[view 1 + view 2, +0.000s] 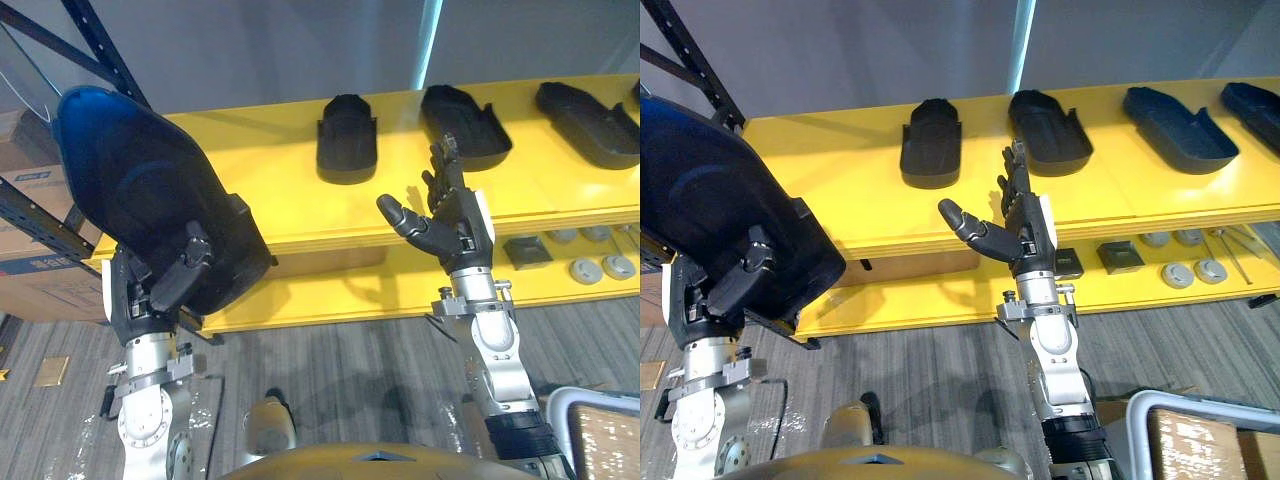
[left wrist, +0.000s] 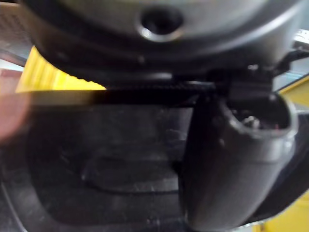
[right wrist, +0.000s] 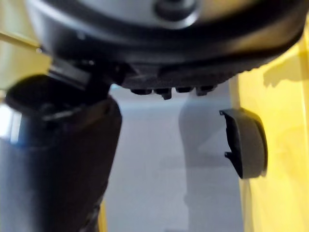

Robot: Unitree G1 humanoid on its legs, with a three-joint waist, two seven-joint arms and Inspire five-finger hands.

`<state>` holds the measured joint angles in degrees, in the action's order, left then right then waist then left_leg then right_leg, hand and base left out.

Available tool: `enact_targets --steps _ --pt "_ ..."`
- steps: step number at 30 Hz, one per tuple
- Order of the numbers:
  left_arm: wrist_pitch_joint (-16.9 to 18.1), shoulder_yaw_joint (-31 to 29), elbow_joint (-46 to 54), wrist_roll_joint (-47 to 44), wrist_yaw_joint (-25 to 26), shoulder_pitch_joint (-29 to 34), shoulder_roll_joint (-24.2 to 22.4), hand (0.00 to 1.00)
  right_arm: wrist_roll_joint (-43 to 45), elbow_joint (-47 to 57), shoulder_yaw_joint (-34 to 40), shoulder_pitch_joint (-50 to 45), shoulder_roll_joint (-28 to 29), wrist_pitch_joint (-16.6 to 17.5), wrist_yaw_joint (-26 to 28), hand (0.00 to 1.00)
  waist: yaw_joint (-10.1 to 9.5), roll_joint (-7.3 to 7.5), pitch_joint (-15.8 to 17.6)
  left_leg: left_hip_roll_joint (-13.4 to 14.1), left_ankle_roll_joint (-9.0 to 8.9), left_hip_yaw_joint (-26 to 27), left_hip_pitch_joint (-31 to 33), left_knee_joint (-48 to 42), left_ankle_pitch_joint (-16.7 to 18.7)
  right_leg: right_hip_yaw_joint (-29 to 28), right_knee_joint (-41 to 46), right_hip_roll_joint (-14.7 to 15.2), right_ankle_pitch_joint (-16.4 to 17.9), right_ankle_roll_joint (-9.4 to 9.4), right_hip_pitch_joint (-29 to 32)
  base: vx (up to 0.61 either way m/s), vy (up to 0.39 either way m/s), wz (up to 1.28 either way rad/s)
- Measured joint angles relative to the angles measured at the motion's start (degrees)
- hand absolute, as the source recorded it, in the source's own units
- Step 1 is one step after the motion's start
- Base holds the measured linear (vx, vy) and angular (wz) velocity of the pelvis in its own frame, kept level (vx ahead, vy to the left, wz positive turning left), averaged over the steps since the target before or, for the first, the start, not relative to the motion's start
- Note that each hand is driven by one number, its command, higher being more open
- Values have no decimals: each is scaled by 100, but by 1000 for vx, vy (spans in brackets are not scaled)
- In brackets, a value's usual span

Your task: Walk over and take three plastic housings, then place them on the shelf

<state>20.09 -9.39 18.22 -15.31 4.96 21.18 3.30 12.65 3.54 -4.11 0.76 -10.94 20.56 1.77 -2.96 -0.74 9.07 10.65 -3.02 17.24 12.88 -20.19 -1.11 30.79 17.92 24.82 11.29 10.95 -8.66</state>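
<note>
My left robot hand (image 1: 150,290) clamps the dark plastic housing (image 1: 130,180), long axis near upright, just before the yellow shelf (image 1: 290,205)

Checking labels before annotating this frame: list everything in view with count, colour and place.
shelved plastic housings: four, black, spaced along the upper board
held plastic housing: one, dark blue-black, in the left hand, raised before the shelf's left end
shelf: one, yellow boards on blue uprights
square parts: two, dark grey, lower board
round parts: at least four, light grey, lower board towards the right
cardboard boxes: at least two, brown, behind the uprights at far left
left hand: one, dark, thumb curled over the held housing
right hand: one, dark, open, raised in front of the shelf, holding nothing
</note>
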Motion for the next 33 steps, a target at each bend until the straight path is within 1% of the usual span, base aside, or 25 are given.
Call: enact_targets --steps 1,2,4,5,6,7,8,9,10,11,12,13,14,15,16,18,20,22,25,26,28,29,31,33 --pt "-9 2 -23 1 0 -39 -3 0 -4 -71 -8 21 1 0 24 100 6 -17 10 -17 -37 2 -4 -72 142 5 -14 25 -87 132 -43 7 293 4" --pt "-25 7 -24 4 -43 -29 -2 0 -3 -162 -5 20 2 0 32 100 2 -23 75 -57 -53 -2 -50 -252 360 21 -26 82 -240 316 -185 -35 335 -1" --pt "-47 -8 -14 31 -174 7 8 0 -61 -188 74 11 -1 14 -23 100 -11 29 113 -273 -57 5 -229 -162 449 87 -105 235 -379 296 -381 -45 269 4" --pt "-83 8 18 44 -276 -11 64 0 -59 -148 179 11 0 77 -97 100 2 96 151 -485 -54 43 -359 32 424 216 -93 418 -430 217 -472 -68 155 19" --pt "-152 36 23 44 -428 -34 164 0 -59 -124 303 10 -3 150 -166 100 9 92 158 -646 -45 94 -477 353 349 274 -33 534 -587 -16 -429 -117 226 17" --pt "-190 49 23 63 -491 -40 222 0 -67 -107 351 10 -6 150 -221 100 9 68 175 -698 -74 148 -579 581 298 288 47 578 -717 -204 -356 -116 176 4" --pt "-230 47 25 63 -593 -38 314 0 -91 -104 385 4 -6 149 -297 100 3 52 175 -775 -122 238 -759 1019 268 314 157 636 -953 -531 -187 -113 155 -13" --pt "-268 34 97 43 -680 -51 497 0 -104 -58 407 -5 17 141 -342 100 18 116 201 -831 -169 368 -882 1245 304 309 179 667 -1228 -780 2 -130 120 -38" --pt "-274 -24 267 -23 -799 -80 667 0 -104 162 445 -82 16 140 -332 100 15 -5 252 -658 135 313 -789 1105 74 186 212 489 -1150 -641 80 -144 94 -43" --pt "-278 -43 262 -55 -851 -106 681 0 -105 208 446 -137 53 140 -323 100 18 -28 271 -585 166 297 -802 1158 2 67 244 359 -950 -425 121 -152 -14 -24" --pt "-325 -52 254 -153 -886 -172 723 0 -107 380 458 -291 63 140 -269 100 126 43 235 -599 127 263 -852 1460 -71 -86 209 -122 -545 -279 169 -111 -63 8" --pt "-329 -34 267 -276 -909 -182 697 0 -110 479 468 -327 44 144 -251 100 182 49 230 -605 103 246 -874 1663 -152 -85 43 -405 -343 -325 169 -113 -92 14" --pt "-348 18 266 -436 -943 -238 607 0 -112 673 548 -336 18 158 -232 100 238 21 237 -593 90 230 -884 1978 -349 -162 -506 -879 -125 -454 134 -104 -35 12" --pt "-395 96 270 -487 -941 -268 525 0 -111 770 628 -344 -18 207 -228 100 298 -99 241 -538 106 183 -861 2140 -532 -233 -829 -1113 -201 -469 95 -118 7 12" --pt "-403 204 274 -488 -945 -265 473 0 -102 813 721 -388 -15 300 -211 100 332 -229 236 -514 127 190 -850 2342 -782 -236 -1045 -1263 -336 -476 95 -89 35 17" --pt "-426 311 327 -505 -1024 -240 362 0 -106 815 848 -513 -18 331 -205 100 330 -304 239 -484 139 164 -888 2498 -958 -213 -1083 -1341 -390 -427 76 -32 11 14" --pt "-435 345 520 -666 -1073 -135 328 0 -102 816 859 -549 -18 332 -197 100 311 -321 230 -434 124 169 -887 2460 -1007 -225 -1000 -1358 -358 -424 94 23 -33 1" --pt "-434 327 797 -1137 -1140 -103 341 0 -102 814 856 -530 -59 345 -100 100 272 -332 218 -374 181 200 -671 2066 -875 -305 -684 -1277 -167 -414 289 47 -39 -7" --pt "-460 137 906 -1213 -1142 -178 384 0 -102 795 853 -521 -73 345 -52 100 190 -332 217 -347 248 217 -475 1436 -726 -451 -242 -1078 84 -362 440 70 -37 -7" --pt "-571 -15 907 -1218 -1136 -265 423 0 -93 764 858 -503 -76 345 4 100 172 -333 217 -342 247 159 -430 1234 -723 -478 -153 -1038 118 -353 421 47 -67 -11" --pt "-694 -306 910 -1346 -1153 -336 439 0 -95 736 859 -389 -83 343 115 100 169 -379 204 -292 247 122 -525 1296 -728 -591 -84 -1078 169 -371 427 27 -85 -17" --pt "-754 -459 909 -1388 -1142 -364 442 0 -97 736 860 -344 -86 344 183 100 177 -392 194 -277 263 118 -637 1445 -808 -646 -49 -1083 217 -410 433 1 -82 -27" --pt "-860 -570 909 -1383 -1129 -432 468 0 -96 736 859 -329 -134 344 227 100 178 -400 182 -275 228 55 -780 1654 -932 -753 52 -1084 298 -459 480 -14 -85 -26" --pt "-1011 -578 880 -1339 -1013 -608 671 0 -96 738 861 -329 -261 338 283 100 225 -440 149 -270 124 14 -940 1873 -1014 -885 198 -1086 354 -485 568 -24 -74 -27"
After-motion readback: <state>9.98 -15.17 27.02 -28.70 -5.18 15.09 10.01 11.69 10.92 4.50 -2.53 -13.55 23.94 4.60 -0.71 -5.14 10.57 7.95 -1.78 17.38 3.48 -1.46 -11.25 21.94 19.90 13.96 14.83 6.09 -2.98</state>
